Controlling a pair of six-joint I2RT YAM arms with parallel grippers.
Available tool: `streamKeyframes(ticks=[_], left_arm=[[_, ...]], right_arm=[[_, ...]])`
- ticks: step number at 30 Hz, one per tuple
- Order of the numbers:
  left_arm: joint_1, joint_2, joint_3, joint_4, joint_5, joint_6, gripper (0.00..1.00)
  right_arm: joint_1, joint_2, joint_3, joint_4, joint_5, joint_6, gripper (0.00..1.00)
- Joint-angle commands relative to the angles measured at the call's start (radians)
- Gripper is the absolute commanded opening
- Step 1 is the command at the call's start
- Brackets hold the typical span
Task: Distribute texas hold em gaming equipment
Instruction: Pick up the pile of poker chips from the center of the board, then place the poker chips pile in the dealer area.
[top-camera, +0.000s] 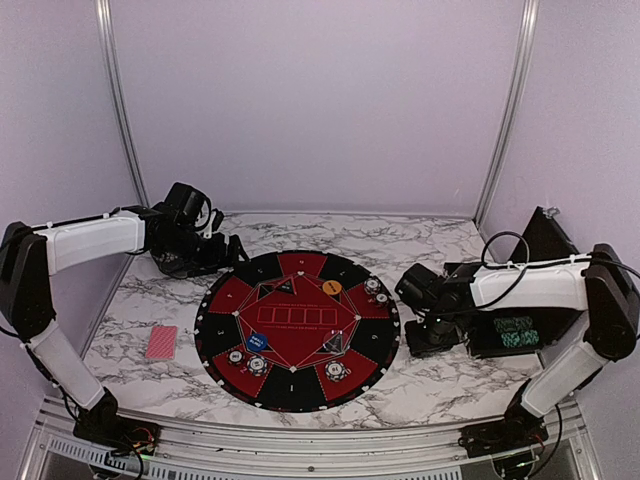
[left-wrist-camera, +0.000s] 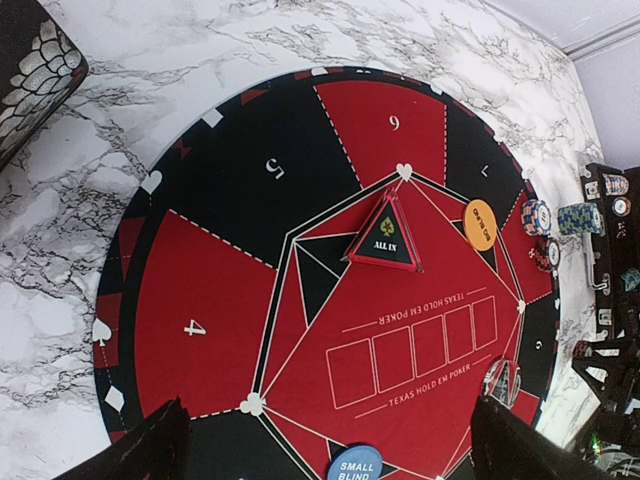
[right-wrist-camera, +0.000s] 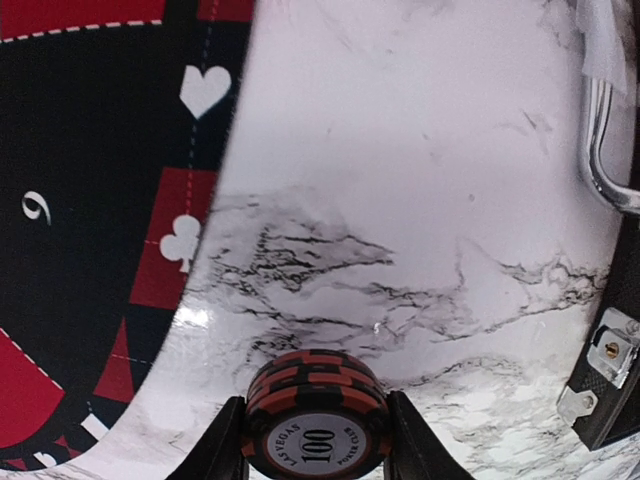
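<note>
A red-and-black chip stack (right-wrist-camera: 316, 425) marked 100 sits clamped between the fingers of the right gripper (right-wrist-camera: 315, 450), over the marble table (right-wrist-camera: 420, 180) between the mat (right-wrist-camera: 90, 130) and the case (right-wrist-camera: 615, 380). On the mat lie more chips (top-camera: 372, 286) near its right, near and near-left rim, the orange disc (top-camera: 333, 286) on the far side and the blue marker (top-camera: 258, 341) at the near left, while the cards (top-camera: 161, 342) rest on the table left of the mat. The left gripper (top-camera: 222, 250) hangs at the mat's far-left edge, jaws spread wide and holding nothing.
</note>
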Motion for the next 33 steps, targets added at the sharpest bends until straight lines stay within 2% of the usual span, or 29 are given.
streamKeyframes(ticks=[1,21,33], left_arm=[[0.005,-0.002,0.007,0.005,0.013,-0.001,0.99],[0.005,-0.011,0.002,0.005,0.008,0.002,0.99],[0.004,-0.01,0.002,0.005,0.011,0.002,0.99]], right_arm=[[0.029,-0.013,0.083,-0.038,0.037,0.001,0.28],[0.263,0.268,0.379,-0.01,-0.008,-0.034,0.28],[0.297,0.318,0.4,0.017,-0.043,-0.028,0.28]])
